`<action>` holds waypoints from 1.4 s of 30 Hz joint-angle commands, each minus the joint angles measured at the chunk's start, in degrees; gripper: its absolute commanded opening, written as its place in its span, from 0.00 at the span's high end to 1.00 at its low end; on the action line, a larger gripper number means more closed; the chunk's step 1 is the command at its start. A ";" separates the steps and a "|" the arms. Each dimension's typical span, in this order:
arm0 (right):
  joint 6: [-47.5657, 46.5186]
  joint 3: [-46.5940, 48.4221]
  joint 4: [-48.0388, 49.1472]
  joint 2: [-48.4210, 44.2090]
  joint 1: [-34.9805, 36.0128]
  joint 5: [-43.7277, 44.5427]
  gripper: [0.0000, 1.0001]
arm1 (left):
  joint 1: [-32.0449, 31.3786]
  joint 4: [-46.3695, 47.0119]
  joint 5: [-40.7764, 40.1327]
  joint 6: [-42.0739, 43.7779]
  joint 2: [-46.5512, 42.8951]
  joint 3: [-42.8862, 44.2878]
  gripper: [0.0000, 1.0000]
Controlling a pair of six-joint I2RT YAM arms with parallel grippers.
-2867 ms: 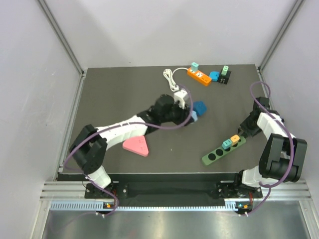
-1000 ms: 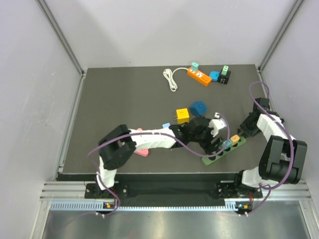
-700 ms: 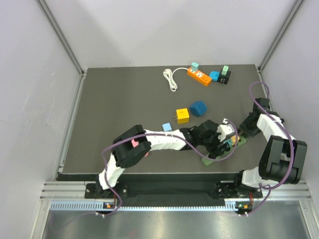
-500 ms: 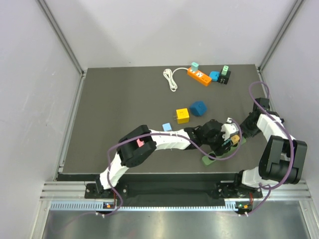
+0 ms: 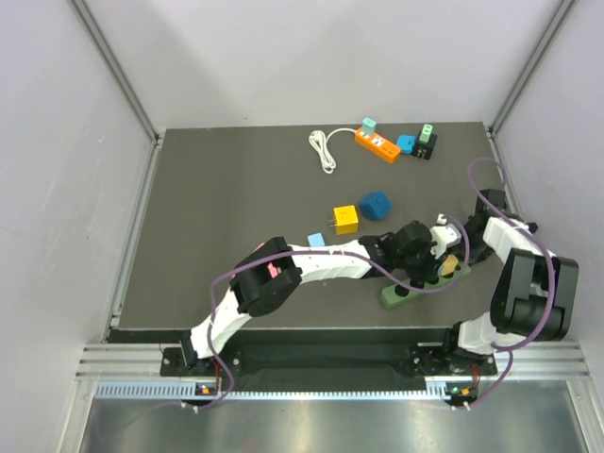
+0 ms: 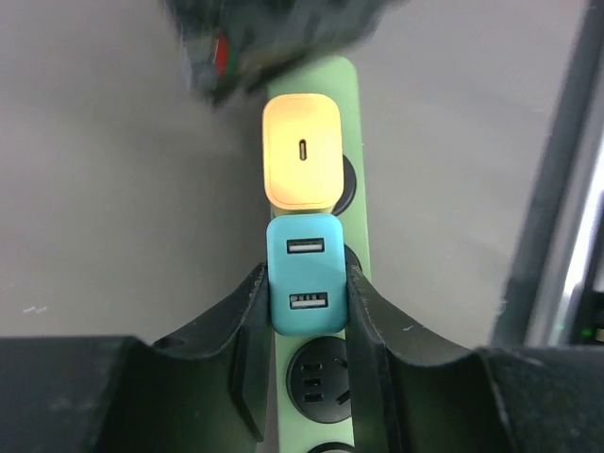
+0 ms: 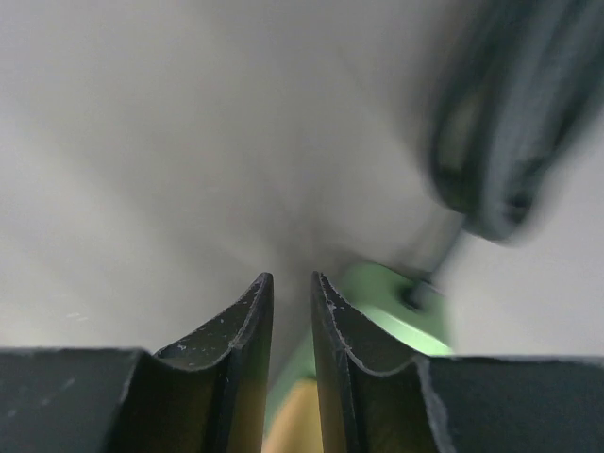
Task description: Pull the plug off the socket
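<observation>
A green power strip lies at the table's front right, with a teal plug and a yellow-orange plug seated side by side in its sockets. My left gripper reaches down over the strip, and its fingers press both sides of the teal plug. In the top view the left gripper hides that plug. My right gripper hovers at the strip's far end, jaws a narrow gap apart with nothing between them; from above the right gripper sits beside the yellow-orange plug.
An orange power strip with plugs and a white cord lie at the back. A yellow cube adapter, a blue adapter and a small light-blue piece rest mid-table. The right wall frame stands close to the right arm.
My left gripper slid right along the green strip and closed on the teal plug. The right gripper stayed at the strip's far end.
</observation>
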 commanded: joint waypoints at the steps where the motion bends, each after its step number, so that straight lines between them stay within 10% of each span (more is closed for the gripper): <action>1: -0.20 -4.50 -6.73 3.48 0.51 2.17 0.76 | 0.07 7.26 0.64 -3.72 -0.41 0.84 1.00; 10: 0.68 -5.47 -6.21 1.82 0.51 1.56 0.76 | -8.45 20.92 -26.16 17.99 -2.80 -9.46 1.00; 27: -4.24 10.00 -19.83 -7.94 0.16 3.68 0.49 | -4.59 19.68 -23.62 10.87 -7.36 -16.04 1.00; 42: -4.33 3.23 -9.63 -1.44 -0.90 -2.93 0.63 | -4.41 19.16 -19.84 9.29 -7.80 -15.96 1.00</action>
